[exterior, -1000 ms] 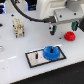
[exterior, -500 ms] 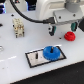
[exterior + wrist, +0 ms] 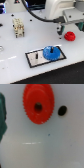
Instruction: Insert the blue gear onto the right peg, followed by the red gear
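Note:
The blue gear lies on the right part of the white black-bordered plate, where the right peg stands. The peg sticks up through the gear's hub. A short dark stub rises from the plate's left part. The red gear lies flat on the table behind the plate, on the exterior view's right. It fills the upper middle of the wrist view. My gripper hangs just above the red gear in the exterior view. It is open and holds nothing. One dark finger shows at the wrist view's edge.
A beige blocky fixture stands at the back on the exterior view's left. A small dark spot marks the table next to the red gear. The table's front edge runs just below the plate.
The gripper has edged slightly closer to the red gear. Both gears and the plate have not moved.

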Motion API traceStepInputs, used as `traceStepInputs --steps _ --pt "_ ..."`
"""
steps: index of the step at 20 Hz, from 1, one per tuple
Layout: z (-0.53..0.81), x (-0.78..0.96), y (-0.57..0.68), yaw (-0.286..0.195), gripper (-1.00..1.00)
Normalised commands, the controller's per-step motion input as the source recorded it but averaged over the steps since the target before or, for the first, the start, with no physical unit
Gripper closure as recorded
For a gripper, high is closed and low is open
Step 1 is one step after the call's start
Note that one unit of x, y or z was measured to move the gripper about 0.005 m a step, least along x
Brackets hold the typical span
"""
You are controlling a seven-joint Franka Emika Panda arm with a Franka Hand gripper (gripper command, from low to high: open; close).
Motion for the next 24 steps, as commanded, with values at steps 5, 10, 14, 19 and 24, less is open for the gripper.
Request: traceStepInputs --steps 5,10,14,19,24 --pt "-0.27 -0.09 0.2 0.0 -1.0" --pt "-0.32 -0.1 0.12 0.0 -1.0" --pt "-0.31 -0.09 0.04 0.0 -1.0" --pt "-0.22 -0.09 0.0 0.0 -1.0" --pt "-0.15 -0.1 0.02 0.0 1.0"
